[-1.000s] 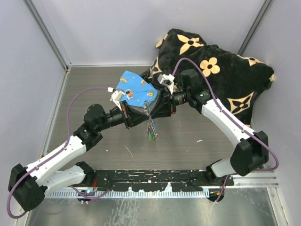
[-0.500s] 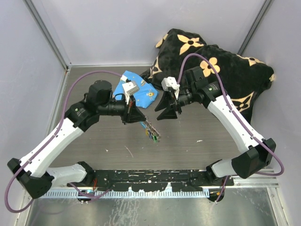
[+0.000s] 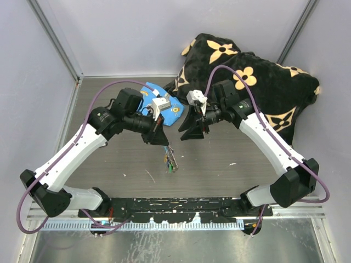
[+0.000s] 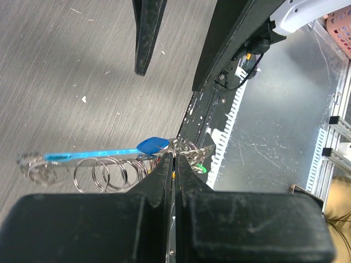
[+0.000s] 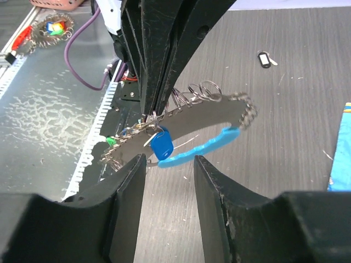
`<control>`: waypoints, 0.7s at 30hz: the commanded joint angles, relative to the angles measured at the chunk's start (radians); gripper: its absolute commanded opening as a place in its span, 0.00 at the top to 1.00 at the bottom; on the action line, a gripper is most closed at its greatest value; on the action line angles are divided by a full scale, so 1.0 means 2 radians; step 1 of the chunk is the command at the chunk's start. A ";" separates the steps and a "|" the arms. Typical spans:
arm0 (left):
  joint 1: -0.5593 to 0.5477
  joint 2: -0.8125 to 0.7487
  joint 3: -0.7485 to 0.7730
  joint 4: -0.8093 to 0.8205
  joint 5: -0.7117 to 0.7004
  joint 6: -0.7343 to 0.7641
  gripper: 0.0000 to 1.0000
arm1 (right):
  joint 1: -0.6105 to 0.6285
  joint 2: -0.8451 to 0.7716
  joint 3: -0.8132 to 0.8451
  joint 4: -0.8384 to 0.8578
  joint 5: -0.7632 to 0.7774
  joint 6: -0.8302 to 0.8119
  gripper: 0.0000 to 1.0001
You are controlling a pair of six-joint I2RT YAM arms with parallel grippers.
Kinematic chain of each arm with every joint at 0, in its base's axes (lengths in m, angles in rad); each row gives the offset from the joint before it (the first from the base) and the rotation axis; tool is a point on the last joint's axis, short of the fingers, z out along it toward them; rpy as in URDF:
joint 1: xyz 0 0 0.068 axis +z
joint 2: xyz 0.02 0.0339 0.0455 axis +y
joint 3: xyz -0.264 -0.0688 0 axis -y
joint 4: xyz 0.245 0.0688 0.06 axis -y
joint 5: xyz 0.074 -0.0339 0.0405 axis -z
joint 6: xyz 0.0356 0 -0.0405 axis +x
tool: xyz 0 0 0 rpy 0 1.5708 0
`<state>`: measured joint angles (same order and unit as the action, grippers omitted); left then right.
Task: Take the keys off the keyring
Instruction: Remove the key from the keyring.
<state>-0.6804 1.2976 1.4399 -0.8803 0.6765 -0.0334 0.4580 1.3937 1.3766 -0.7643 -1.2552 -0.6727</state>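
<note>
My left gripper [image 3: 163, 141] is shut on the keyring [image 4: 189, 149], pinching its chain at the fingertips [image 4: 173, 156]. The keyring hangs below it as a thin metal chain loop [image 5: 193, 116] with a light-blue curved piece [image 5: 207, 146]. The keys hang on it in a cluster [image 3: 169, 160]: a blue head [image 5: 162, 144], a green head [image 5: 111, 141], and several small split rings [image 4: 104, 172]. My right gripper [image 5: 169, 164] stands open just short of the blue key, with nothing between its fingers. In the top view the right gripper [image 3: 187, 130] faces the left one across a small gap.
A blue printed cloth [image 3: 166, 104] lies on the table behind both grippers. A black cushion with tan flowers [image 3: 258, 82] fills the back right corner. One small dark key [image 5: 264, 58] lies loose on the table. The black mounting rail [image 3: 175, 207] runs along the near edge.
Both grippers have drawn slightly apart. The left one has turned with the keyring. The right gripper's jaws have opened wider.
</note>
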 commanded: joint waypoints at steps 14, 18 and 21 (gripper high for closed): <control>-0.002 -0.005 -0.003 0.077 0.043 -0.028 1.00 | 0.040 -0.003 -0.023 0.084 -0.033 0.075 0.61; -0.002 -0.006 -0.004 0.082 0.045 -0.030 1.00 | 0.043 -0.002 -0.029 0.091 -0.030 0.082 0.62; -0.001 -0.008 -0.006 0.086 0.045 -0.032 1.00 | 0.045 -0.003 -0.032 0.096 -0.030 0.086 0.65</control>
<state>-0.6804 1.3033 1.4235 -0.7956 0.7162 -0.0757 0.5377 1.3945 1.3167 -0.6178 -1.2922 -0.5224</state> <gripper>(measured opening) 0.007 0.368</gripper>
